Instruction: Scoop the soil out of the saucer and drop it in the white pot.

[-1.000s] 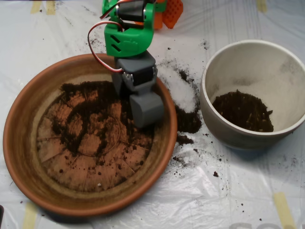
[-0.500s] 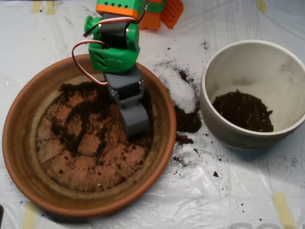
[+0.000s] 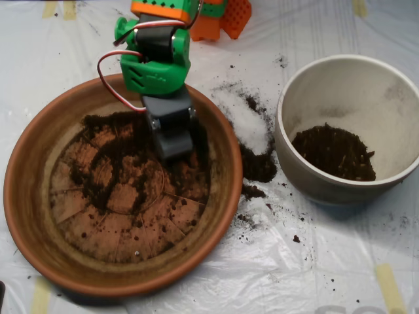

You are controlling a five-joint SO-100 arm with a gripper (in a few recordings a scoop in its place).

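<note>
The terracotta saucer [image 3: 39, 222] fills the left half of the overhead view. Thin dark soil [image 3: 111, 163] is smeared over its ringed floor, thickest toward the far side and right. My grey scoop [image 3: 175, 145] hangs from the green arm over the saucer's far right part, its tip down at the soil near the wall. Whether soil is inside the scoop is hidden. The white pot [image 3: 298, 176] stands to the right, holding a heap of soil [image 3: 334, 152] on its floor.
Between saucer and pot lies a white powder patch [image 3: 247, 124] with spilled soil [image 3: 258, 167] beside it and crumbs scattered on the plastic sheet. The arm's orange base [image 3: 226, 16] sits at the top edge. Tape strips mark the sheet's corners.
The scoop has swung left and then pulled back toward the saucer's far wall. Soil on the right side of the saucer floor has been dragged with it.
</note>
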